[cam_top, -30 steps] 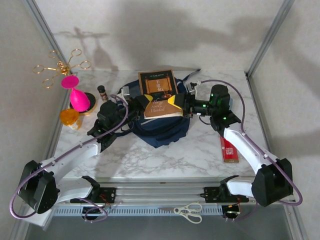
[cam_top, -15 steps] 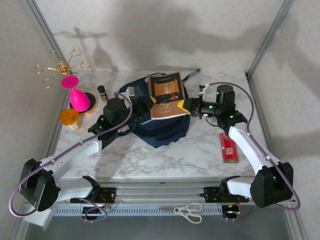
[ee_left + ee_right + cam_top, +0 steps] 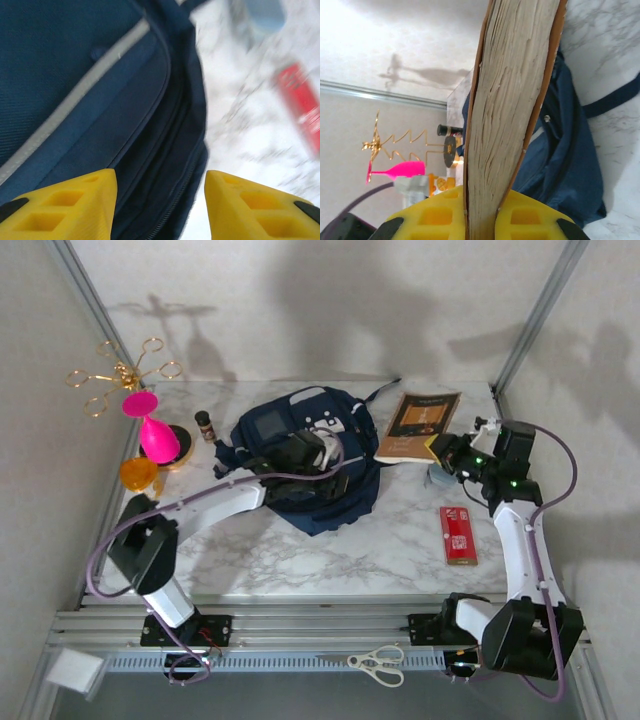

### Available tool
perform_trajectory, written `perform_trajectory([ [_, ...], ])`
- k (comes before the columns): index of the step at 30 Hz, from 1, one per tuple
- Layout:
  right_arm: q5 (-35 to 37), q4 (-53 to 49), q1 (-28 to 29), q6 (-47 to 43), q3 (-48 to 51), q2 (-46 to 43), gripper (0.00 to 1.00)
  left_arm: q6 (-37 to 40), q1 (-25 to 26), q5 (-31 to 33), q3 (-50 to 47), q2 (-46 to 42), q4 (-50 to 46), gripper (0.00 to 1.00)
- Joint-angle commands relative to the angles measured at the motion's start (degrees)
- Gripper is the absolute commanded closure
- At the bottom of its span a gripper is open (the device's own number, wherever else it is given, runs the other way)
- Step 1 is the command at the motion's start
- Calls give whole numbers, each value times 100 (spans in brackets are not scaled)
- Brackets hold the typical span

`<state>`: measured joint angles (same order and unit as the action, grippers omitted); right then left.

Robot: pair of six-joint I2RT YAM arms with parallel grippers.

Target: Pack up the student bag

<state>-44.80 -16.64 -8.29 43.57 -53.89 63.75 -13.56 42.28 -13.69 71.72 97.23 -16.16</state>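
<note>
The student bag [image 3: 300, 455], navy with a grey stripe, lies in the middle of the table. My left gripper [image 3: 322, 462] hovers over its right half. In the left wrist view that gripper [image 3: 160, 210] is open, its yellow fingers [image 3: 65, 205] apart above the bag's [image 3: 75, 75] dark zipper edge with nothing between them. My right gripper [image 3: 447, 451] is to the right of the bag, shut on the near edge of a brown book [image 3: 418, 426]. The right wrist view shows the book's page edge [image 3: 515, 100] clamped in the gripper [image 3: 482, 220], with the bag [image 3: 570, 155] behind.
A red box [image 3: 458, 535] lies on the table's right side, blurred in the left wrist view [image 3: 300, 105]. A pink goblet [image 3: 152, 430], an orange cup [image 3: 138, 474], a small bottle [image 3: 204, 424] and a gold wire rack [image 3: 115, 370] stand at the left. Scissors [image 3: 377, 663] rest on the front rail.
My right gripper closed on the book and carried it off the bag to the right. My left arm swung right across the bag and its jaws opened.
</note>
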Motion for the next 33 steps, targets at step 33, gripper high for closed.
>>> perform_trajectory([
  [33,-520,337,-313,-287,467,-145,100,1049,120,-116,1211,1294,-538,76],
])
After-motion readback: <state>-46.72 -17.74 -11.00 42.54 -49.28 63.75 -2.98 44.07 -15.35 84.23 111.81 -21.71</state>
